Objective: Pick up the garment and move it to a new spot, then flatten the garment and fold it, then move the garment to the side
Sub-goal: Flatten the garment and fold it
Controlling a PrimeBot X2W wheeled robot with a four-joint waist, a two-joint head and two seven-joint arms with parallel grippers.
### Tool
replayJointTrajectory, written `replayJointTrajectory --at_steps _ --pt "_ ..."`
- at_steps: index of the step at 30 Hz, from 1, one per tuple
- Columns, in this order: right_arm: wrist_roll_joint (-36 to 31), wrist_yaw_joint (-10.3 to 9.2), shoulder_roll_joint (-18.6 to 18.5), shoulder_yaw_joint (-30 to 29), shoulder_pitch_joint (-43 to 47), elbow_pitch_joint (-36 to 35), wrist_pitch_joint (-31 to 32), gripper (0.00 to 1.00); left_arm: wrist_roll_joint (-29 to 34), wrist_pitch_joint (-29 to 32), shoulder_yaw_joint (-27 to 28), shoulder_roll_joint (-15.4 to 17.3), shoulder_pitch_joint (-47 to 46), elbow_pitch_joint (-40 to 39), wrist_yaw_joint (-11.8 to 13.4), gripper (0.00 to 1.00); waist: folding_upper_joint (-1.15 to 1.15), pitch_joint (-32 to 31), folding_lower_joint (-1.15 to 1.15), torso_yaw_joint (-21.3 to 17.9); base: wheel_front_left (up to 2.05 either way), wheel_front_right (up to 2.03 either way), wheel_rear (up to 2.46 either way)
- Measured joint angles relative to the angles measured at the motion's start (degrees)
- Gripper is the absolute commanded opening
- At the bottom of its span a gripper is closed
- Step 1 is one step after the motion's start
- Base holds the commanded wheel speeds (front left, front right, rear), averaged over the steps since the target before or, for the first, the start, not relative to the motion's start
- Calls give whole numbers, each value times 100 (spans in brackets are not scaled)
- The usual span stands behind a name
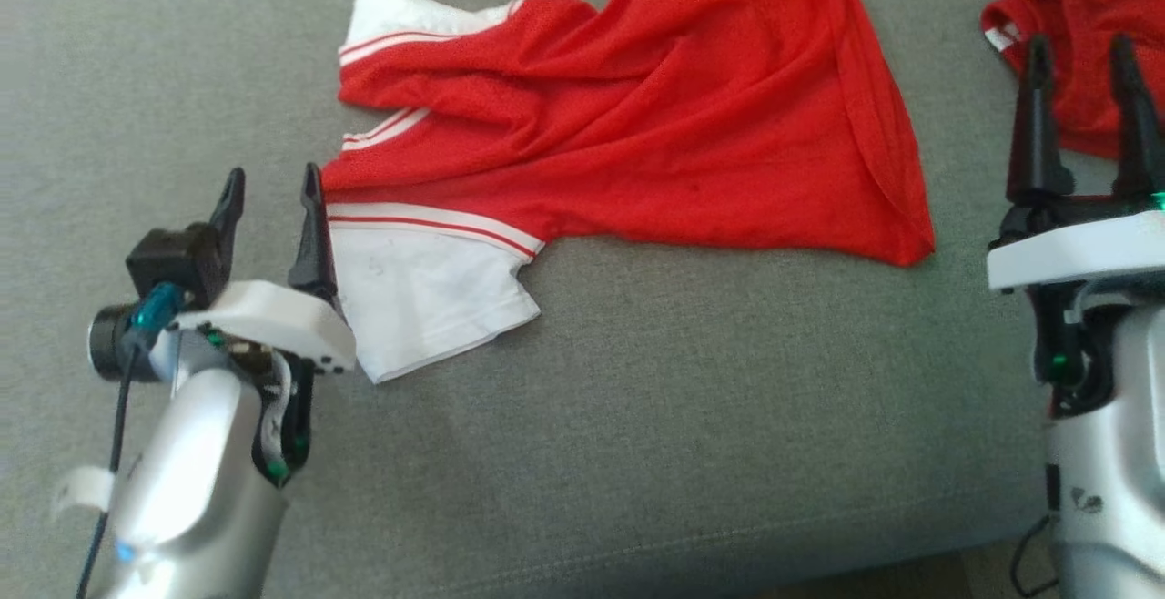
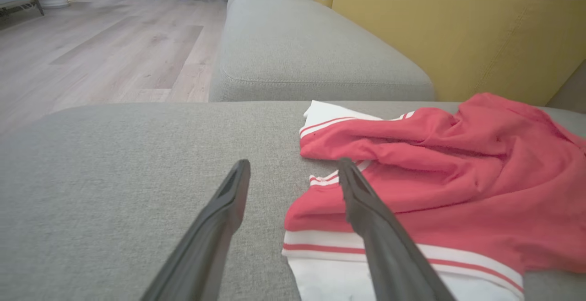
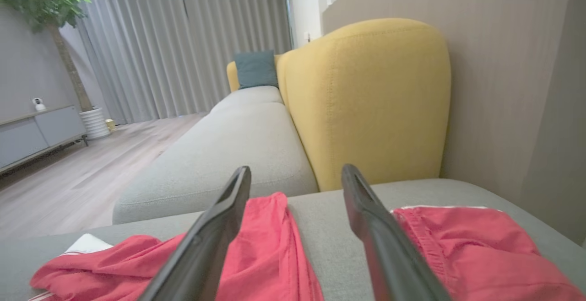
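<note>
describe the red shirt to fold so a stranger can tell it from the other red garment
On the grey fabric sofa seat, look at the middle, beside the left gripper. The rumpled red mesh shirt lies spread there; unlike the red garment bunched at the far right, it has white, red-striped sleeves.

To the left of my left gripper (image 1: 273,176) the grey sofa cushion (image 1: 683,417) lies bare, as does the near stretch between it and my right gripper (image 1: 1078,44). The rumpled garment (image 1: 637,126) crowds the left gripper's right finger. A second red cloth (image 1: 1065,7) lies just ahead of the right gripper, with the yellow backrest (image 3: 366,99) beyond.
</note>
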Motion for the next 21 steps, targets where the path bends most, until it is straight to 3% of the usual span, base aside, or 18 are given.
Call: replayJointTrajectory --at_steps 9,21 --pt "-331 0 177 308 342 274 -358 100 1 -2 260 -289 1108 -1114 -43 100 0 -462 0 253 0 0 0" --pt "-633 0 390 380 1014 772 -784 100 71 -1 368 -616 2611 -1957 -43 100 0 -1194 0 505 0 0 0"
